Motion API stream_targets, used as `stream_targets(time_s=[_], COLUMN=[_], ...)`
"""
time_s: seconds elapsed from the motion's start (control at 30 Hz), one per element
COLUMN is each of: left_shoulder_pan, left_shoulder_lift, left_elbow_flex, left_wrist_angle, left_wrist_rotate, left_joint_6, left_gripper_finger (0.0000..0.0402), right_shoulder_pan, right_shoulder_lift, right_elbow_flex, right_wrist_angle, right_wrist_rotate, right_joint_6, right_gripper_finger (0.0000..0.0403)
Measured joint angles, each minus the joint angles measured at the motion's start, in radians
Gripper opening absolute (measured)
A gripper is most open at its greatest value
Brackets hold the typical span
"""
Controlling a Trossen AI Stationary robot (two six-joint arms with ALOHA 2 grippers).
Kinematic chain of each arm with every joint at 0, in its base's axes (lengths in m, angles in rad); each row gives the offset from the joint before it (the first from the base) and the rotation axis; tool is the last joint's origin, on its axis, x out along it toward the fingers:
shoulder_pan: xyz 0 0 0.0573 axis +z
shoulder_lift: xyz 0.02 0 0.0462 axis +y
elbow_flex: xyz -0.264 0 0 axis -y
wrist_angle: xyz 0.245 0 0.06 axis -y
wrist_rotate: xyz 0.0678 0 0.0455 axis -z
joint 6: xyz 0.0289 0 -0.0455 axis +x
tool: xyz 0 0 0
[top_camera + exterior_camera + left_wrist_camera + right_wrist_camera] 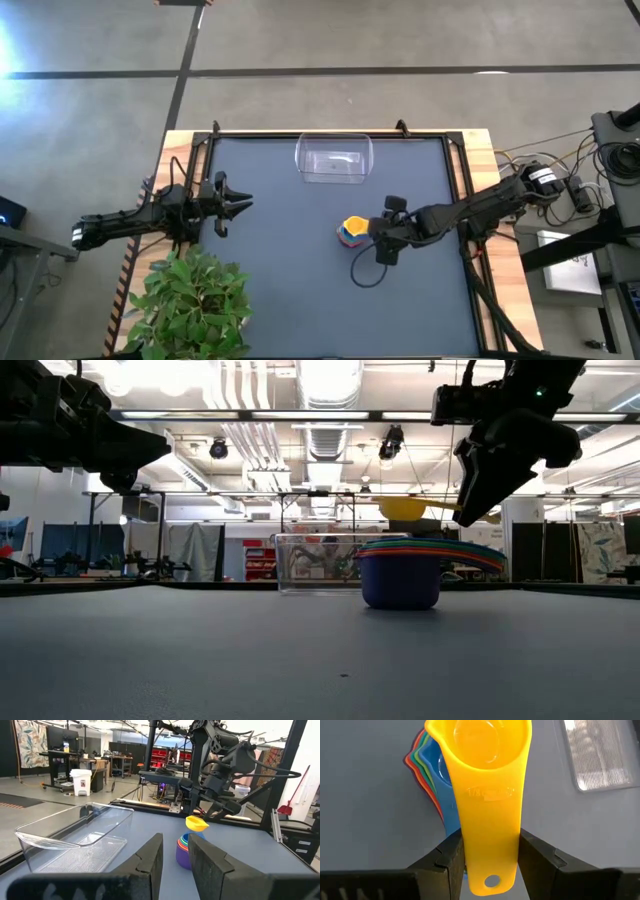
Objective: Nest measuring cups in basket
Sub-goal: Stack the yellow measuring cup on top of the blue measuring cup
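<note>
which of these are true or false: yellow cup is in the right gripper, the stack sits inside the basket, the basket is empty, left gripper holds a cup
1. The right gripper holds the yellow cup. True.
2. The stack of cups sits inside the basket. False: it stands on the table mat, outside the basket.
3. The basket is empty. True.
4. The left gripper holds a cup. False: it is open and empty at the table's left side.

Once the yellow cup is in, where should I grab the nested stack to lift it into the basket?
Probably the fanned handles of the stack, from the right gripper's side: they jut out flat toward it, while the round bowls look too wide for the jaws.
</note>
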Motion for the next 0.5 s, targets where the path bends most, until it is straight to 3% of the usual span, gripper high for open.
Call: stream_targets(time_s=[0.5], left_shoulder_pan=[0.0], left_shoulder_lift=[0.0], left_elbow_flex=[0.0], left_wrist_angle=[0.0], left_wrist_rotate=[0.0], left_joint_6=[0.0], left_gripper_finger=[0.0075], right_shoulder_pan=[-0.009], right_shoulder_lift=[0.0], right_elbow_flex=[0.0], right_wrist_angle=[0.005], right_wrist_rotate=[-0.069], right_joint_6=[0.027], right_gripper_finger=[0.0148])
